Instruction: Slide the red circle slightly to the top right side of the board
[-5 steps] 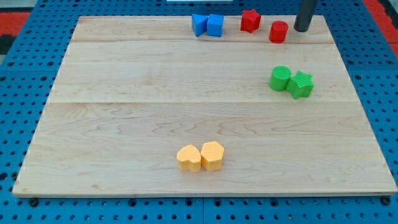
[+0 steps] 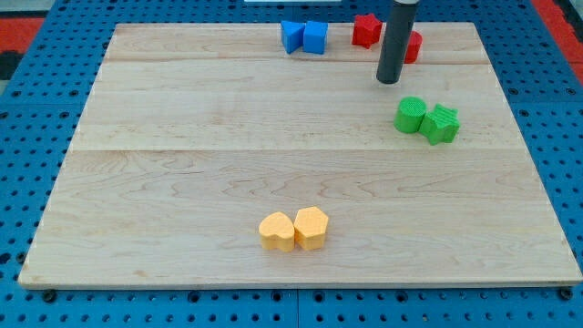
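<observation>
The red circle (image 2: 414, 46) sits near the board's top edge, right of centre, mostly hidden behind my dark rod. My tip (image 2: 390, 80) is on the board just below and left of the red circle, above the green blocks. A red star-shaped block (image 2: 366, 30) lies to the left of the circle at the top edge.
Two blue blocks (image 2: 304, 36) touch each other at the top edge, left of the red ones. A green circle (image 2: 410, 115) and a green star-shaped block (image 2: 442, 124) sit together at the right. Two yellow blocks (image 2: 293, 229) sit together near the bottom centre.
My tip has moved from the right of the red circle to its lower left, and the rod now covers part of the circle. The blocks have not moved.
</observation>
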